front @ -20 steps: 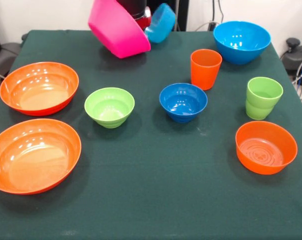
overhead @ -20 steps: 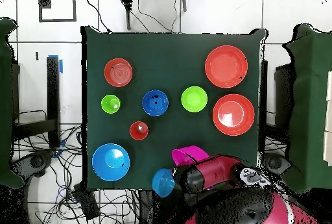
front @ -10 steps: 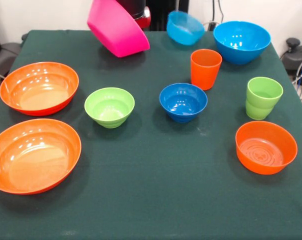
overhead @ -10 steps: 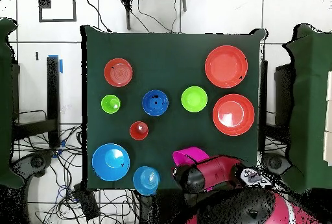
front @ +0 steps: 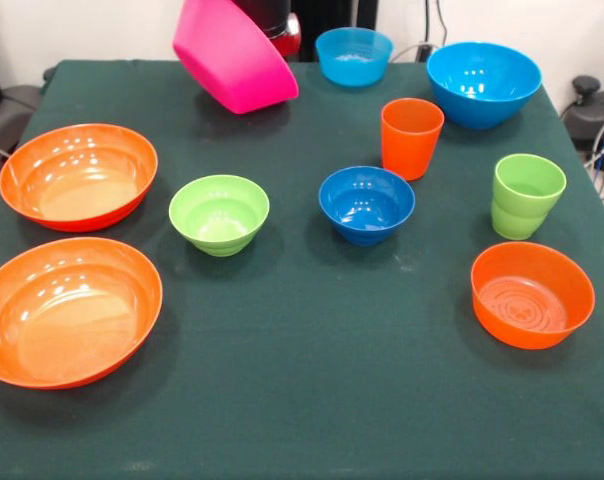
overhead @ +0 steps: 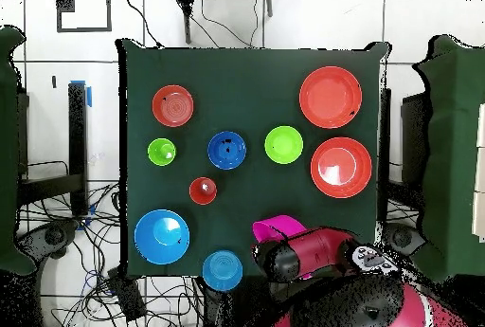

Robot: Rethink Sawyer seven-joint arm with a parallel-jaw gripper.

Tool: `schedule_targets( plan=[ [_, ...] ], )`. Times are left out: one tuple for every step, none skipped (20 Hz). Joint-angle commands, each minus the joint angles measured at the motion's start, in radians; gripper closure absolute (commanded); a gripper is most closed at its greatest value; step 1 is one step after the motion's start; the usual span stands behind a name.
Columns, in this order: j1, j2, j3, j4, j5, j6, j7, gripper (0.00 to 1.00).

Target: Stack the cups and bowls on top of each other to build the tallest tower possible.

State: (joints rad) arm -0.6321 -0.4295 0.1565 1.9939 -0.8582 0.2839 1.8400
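Note:
The big pink bowl (front: 235,57) hangs tilted above the table's far edge, and my gripper (front: 266,26) is shut on its rim; the fingers are hidden behind it. From overhead the pink bowl (overhead: 276,227) sticks out from under the arm (overhead: 308,252). A small sky blue bowl (front: 354,55) stands upright just right of it. The large sky blue bowl (front: 483,82), orange cup (front: 412,137), lime green cup (front: 527,195), dark blue bowl (front: 367,204), lime green bowl (front: 219,213), smaller orange bowl (front: 532,294) and two wide orange bowls (front: 78,175) (front: 68,310) stand apart, unstacked.
The dark green cloth (front: 312,400) covers the table. Cables and black equipment (front: 592,110) lie beyond its right edge. The overhead view shows the small sky blue bowl (overhead: 222,270) right at the table's edge beside the arm.
The small sky blue bowl, tilted beside the arm a second ago, has moved away to the right in the front view and settled upright. The pink bowl has barely shifted.

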Motion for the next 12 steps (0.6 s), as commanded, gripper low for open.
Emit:
schedule_targets(
  plan=[
    [-0.009, 0.06, 0.072, -0.102, 0.01, 0.063, -0.029, 1.0],
    [-0.002, 0.057, 0.068, -0.1, 0.013, 0.064, -0.022, 1.0],
    [0.002, 0.054, 0.066, -0.099, 0.016, 0.064, -0.017, 1.0],
    [0.011, 0.048, 0.063, -0.095, 0.023, 0.068, -0.008, 1.0],
    [0.016, 0.045, 0.062, -0.093, 0.028, 0.07, -0.003, 1.0],
    [0.026, 0.039, 0.058, -0.088, 0.036, 0.074, 0.007, 1.0],
    [0.031, 0.034, 0.057, -0.085, 0.042, 0.079, 0.011, 1.0],
    [0.041, 0.026, 0.053, -0.081, 0.05, 0.084, 0.021, 1.0],
    [0.046, 0.021, 0.051, -0.078, 0.055, 0.087, 0.026, 1.0],
    [0.056, 0.014, 0.048, -0.08, 0.065, 0.095, 0.032, 1.0],
    [0.06, 0.001, 0.048, -0.076, 0.068, 0.091, 0.037, 1.0],
    [0.064, -0.023, 0.053, -0.068, 0.071, 0.087, 0.035, 1.0]
  ],
)
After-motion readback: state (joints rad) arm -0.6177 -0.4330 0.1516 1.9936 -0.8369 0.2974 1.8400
